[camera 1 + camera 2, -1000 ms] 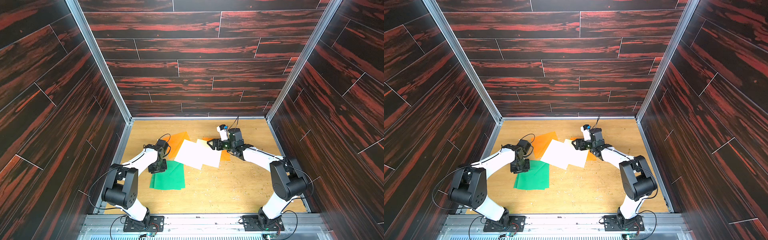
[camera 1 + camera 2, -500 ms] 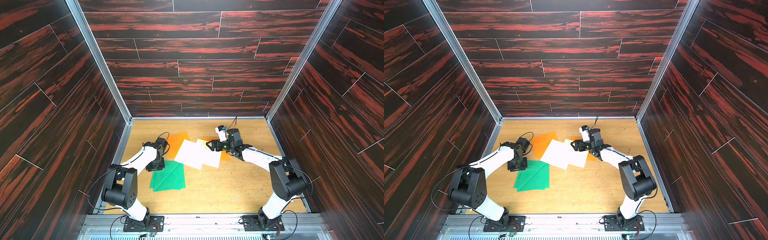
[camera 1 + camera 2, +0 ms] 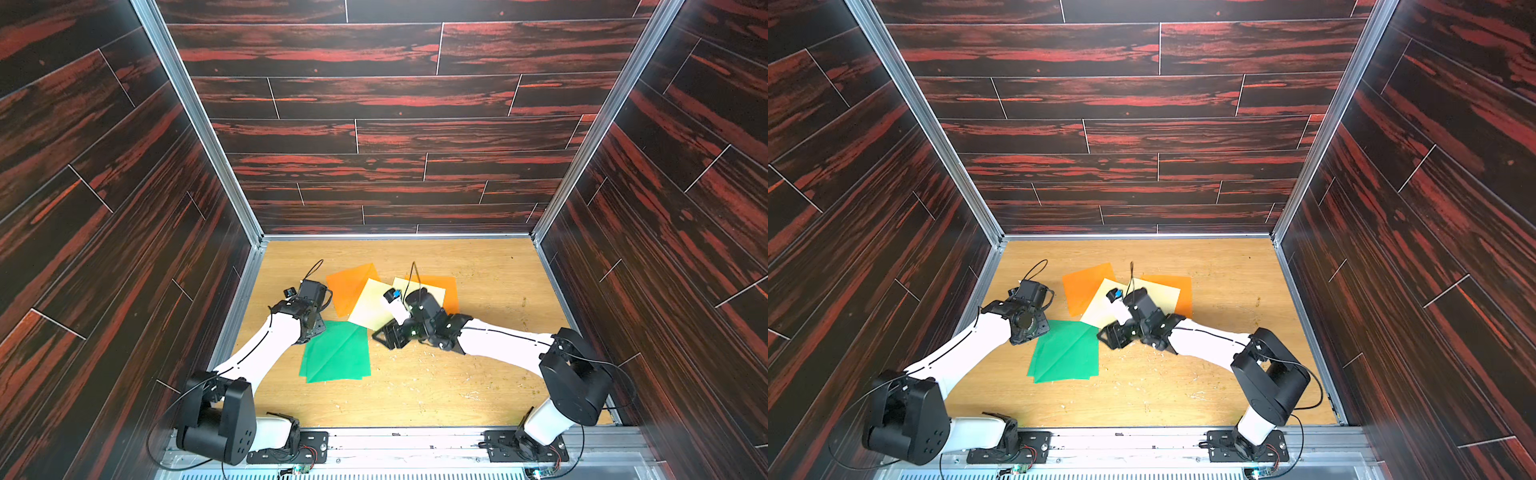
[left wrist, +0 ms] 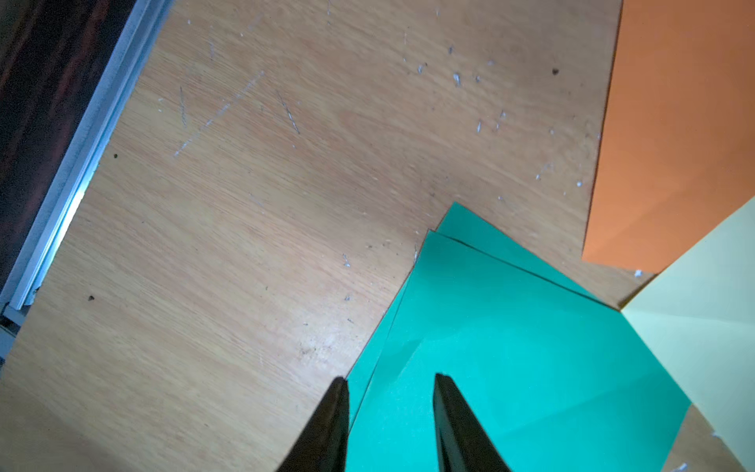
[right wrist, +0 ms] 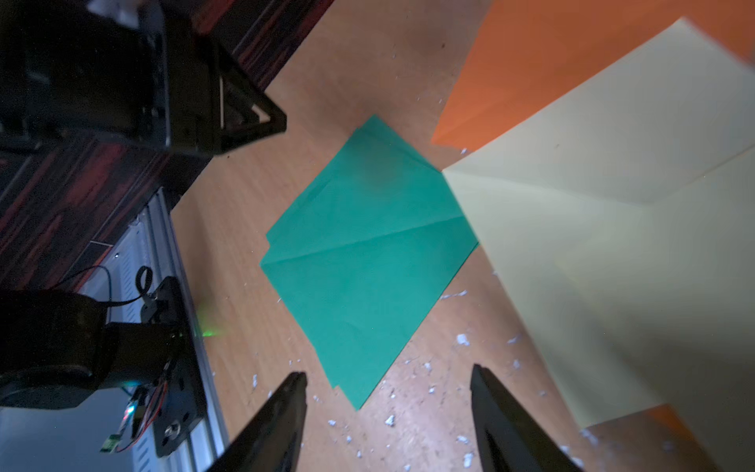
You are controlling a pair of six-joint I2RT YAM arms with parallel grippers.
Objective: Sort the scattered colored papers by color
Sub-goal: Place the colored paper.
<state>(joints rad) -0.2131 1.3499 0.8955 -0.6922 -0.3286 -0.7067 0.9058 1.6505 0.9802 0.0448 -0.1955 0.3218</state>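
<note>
Sorting looks midway: green papers [image 3: 336, 353] lie stacked; left gripper [image 4: 390, 380] and right gripper [image 5: 388, 372] stand open, empty; the green papers probably need handling next.

Biggest mover here is the right gripper [image 3: 386, 337]. It was up near frame centre by the right edge of the cream sheets [image 3: 370, 307]. In both top views it's swung down and left, and now sits over their lower edge, just beside the green sheets [image 3: 336, 353]. More of the right-hand orange sheet [image 3: 451, 291] shows now.
</note>
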